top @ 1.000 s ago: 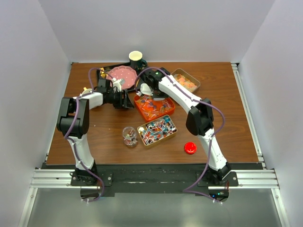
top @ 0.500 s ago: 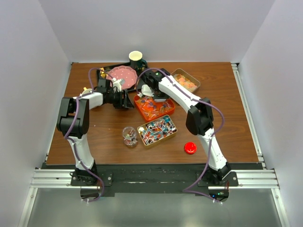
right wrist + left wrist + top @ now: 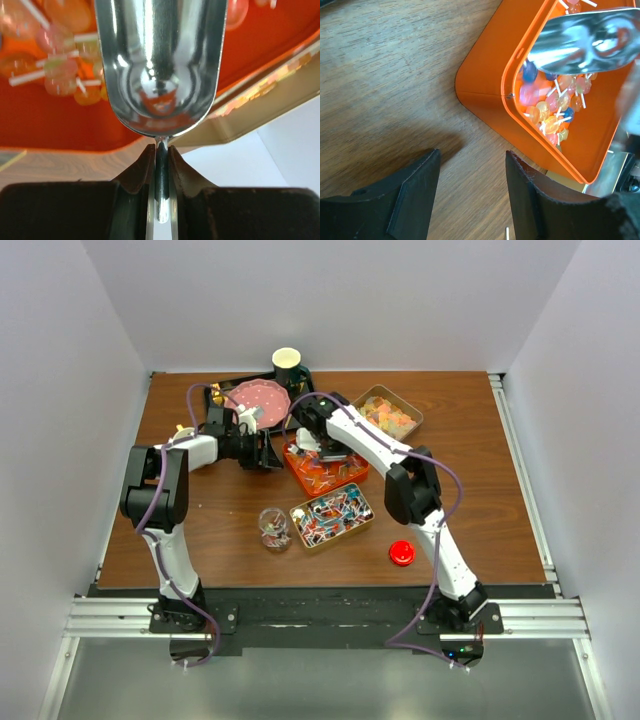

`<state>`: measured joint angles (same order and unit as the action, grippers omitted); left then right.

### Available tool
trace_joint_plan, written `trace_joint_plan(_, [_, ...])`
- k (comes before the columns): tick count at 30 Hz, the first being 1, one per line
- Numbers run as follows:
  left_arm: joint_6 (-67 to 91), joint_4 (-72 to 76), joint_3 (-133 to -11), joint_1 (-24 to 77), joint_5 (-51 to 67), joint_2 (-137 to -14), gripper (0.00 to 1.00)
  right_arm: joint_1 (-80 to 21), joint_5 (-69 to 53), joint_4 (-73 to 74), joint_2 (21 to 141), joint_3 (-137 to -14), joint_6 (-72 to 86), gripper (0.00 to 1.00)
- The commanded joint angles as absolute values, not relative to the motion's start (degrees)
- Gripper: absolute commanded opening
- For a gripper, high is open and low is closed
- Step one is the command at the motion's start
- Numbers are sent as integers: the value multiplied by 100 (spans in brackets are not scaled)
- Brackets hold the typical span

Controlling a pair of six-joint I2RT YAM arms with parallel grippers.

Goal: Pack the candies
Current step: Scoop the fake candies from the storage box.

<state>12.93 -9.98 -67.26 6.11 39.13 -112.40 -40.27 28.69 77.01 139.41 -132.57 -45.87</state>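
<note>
The right fingers (image 3: 136,175) are clamped tight on the thin handle of a metal scoop (image 3: 160,60). Its bowl hangs over the candies (image 3: 550,107) heaped in an orange tray (image 3: 485,85). The left fingers (image 3: 415,195) stand apart, holding nothing, low over the counter (image 3: 385,75) just beside the tray's corner. More candies fill a tin (image 3: 294,511) nearer the arms' bases.

Brown wooden surface (image 3: 480,490). Orange tray (image 3: 296,472) about mid-surface. Gold tin (image 3: 295,513) of candies (image 3: 335,515) just in front of it. Small clear jar (image 3: 273,528) just left of that tin. Round red lid (image 3: 402,553) front right, apart. Second gold tin (image 3: 418,421) behind, right. Black tray (image 3: 243,380) at far edge
</note>
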Motion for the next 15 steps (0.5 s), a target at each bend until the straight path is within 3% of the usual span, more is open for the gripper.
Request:
trace_joint_plan(1, [1248, -967, -6601, 589, 3788, -11276, 59, -4175, 2848, 9114, 14361, -13763, -4614, 0])
trace_joint_plan(15, [1283, -879, -6372, 870, 3981, -11443, 57, -4438, 2129, 8324, 14977, -14784, -4781, 0])
